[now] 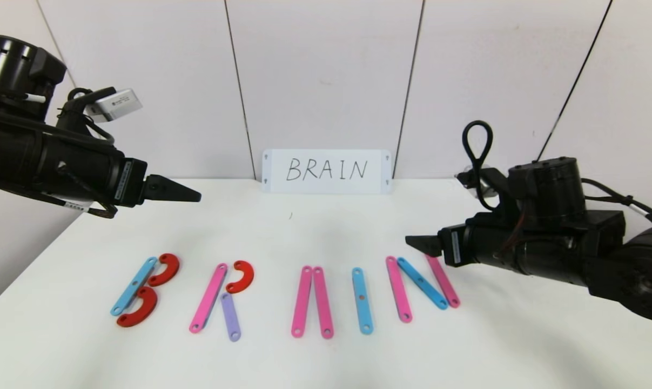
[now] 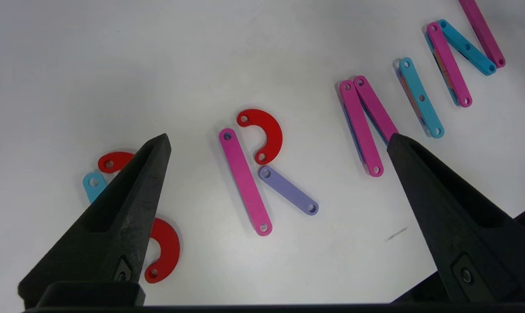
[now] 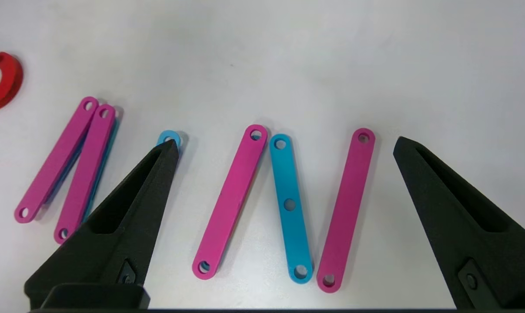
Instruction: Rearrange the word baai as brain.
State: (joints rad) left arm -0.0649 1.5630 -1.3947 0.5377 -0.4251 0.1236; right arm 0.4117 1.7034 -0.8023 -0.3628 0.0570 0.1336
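Below the BRAIN card (image 1: 326, 170), strip letters (image 1: 285, 294) lie flat.
My left gripper (image 1: 188, 193) and right gripper (image 1: 416, 244) hover above them, both spread, holding nothing.

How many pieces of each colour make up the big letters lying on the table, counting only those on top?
Pink strips: 5
Blue strips: 3
Purple strip: 1
Red half-rings: 3
Total: 12
The wrist views show slivers of other colours under some strips; these are not counted.
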